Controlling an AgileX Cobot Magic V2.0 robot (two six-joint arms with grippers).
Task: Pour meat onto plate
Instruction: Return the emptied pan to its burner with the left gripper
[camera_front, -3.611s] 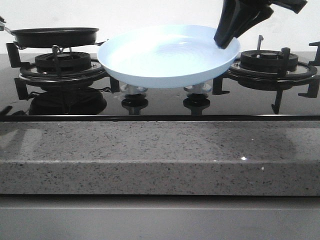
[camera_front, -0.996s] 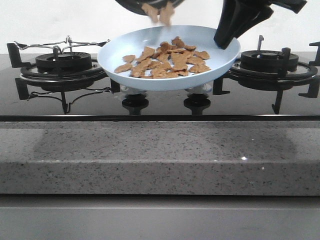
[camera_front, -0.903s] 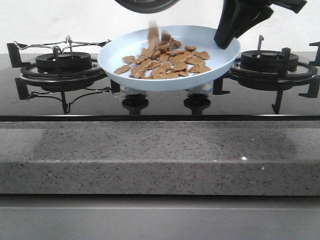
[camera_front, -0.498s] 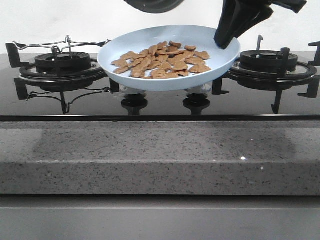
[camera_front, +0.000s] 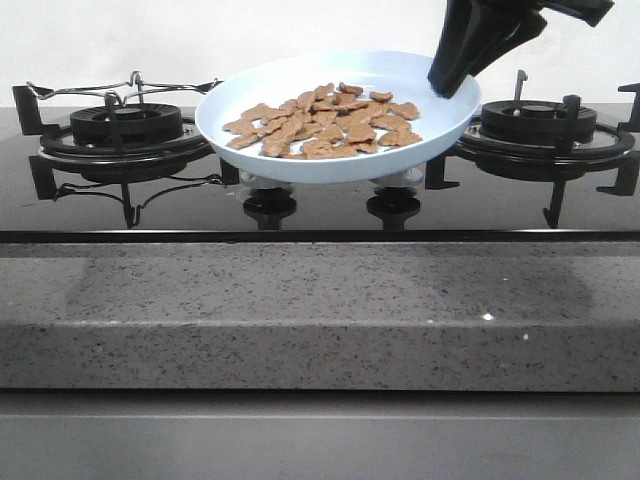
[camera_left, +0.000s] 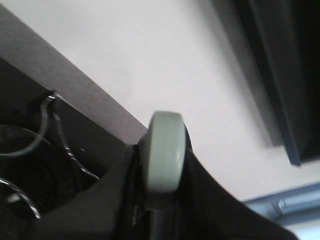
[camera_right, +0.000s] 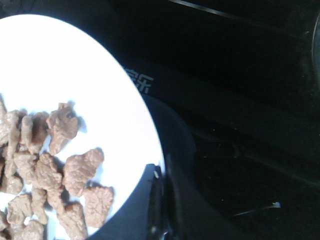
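Observation:
The pale blue plate (camera_front: 430, 135) hangs tilted above the middle of the hob, between the two burners. My right gripper (camera_front: 455, 72) is shut on its right rim; the right wrist view shows the dark fingers (camera_right: 145, 200) clamped over the plate edge (camera_right: 135, 95). The meat (camera_front: 325, 122) lies spread across the plate as many small brown pieces, also seen close up as meat (camera_right: 65, 165). My left gripper (camera_left: 161, 167) is outside the front view. In its wrist view it is shut on a pale grey pan handle (camera_left: 163, 150). The pan body is out of view.
A black burner grate (camera_front: 120, 120) stands at the left and another burner (camera_front: 545, 125) at the right. Two knobs (camera_front: 270, 205) sit below the plate. The speckled granite counter edge (camera_front: 320, 310) runs across the front.
The black pan, tipped over the plate a second ago, has risen out of the top of the front view. All the meat now rests on the plate. The right gripper has not moved.

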